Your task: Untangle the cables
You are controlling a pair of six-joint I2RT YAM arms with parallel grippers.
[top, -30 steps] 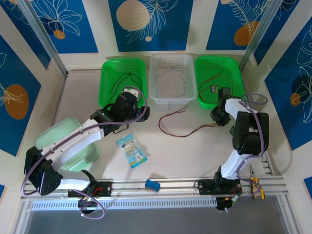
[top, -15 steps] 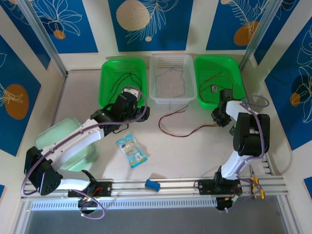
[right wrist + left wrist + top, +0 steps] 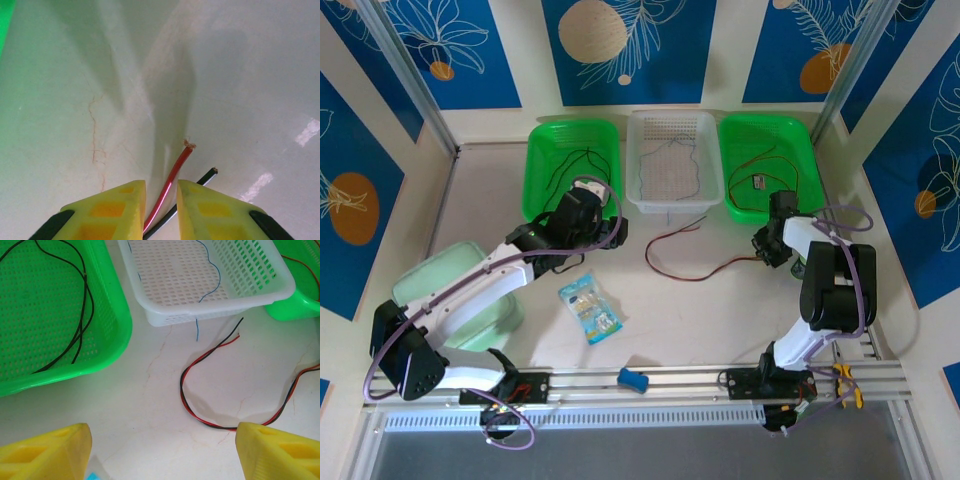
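- left gripper (image 3: 162, 442): spread wide, at 8 o'clock from white basket (image 3: 670, 207);
- right gripper (image 3: 161, 197): nearly pressed together astride red and black cables (image 3: 178, 166); pinching or not, cannot tell

Table (image 3: 710, 320): baskets (image 3: 670, 205), red-black cable (image 3: 181, 386), perhaps snack packet (image 3: 590, 310)

There are 3 baskets: the left green basket (image 3: 575, 125), the white basket (image 3: 670, 115) and the right green basket (image 3: 766, 119). On the desk (image 3: 720, 310) lie 2 loose cables side by side: 1 red cable (image 3: 175, 170) and 1 black cable (image 3: 205, 176). The white basket holds 1 blue cable (image 3: 216, 275). The left green basket holds black wire (image 3: 82, 305), perhaps 2 strands. There are also 1 snack packet (image 3: 590, 309), 1 pale green tub (image 3: 455, 290) and 1 small blue object (image 3: 634, 379).
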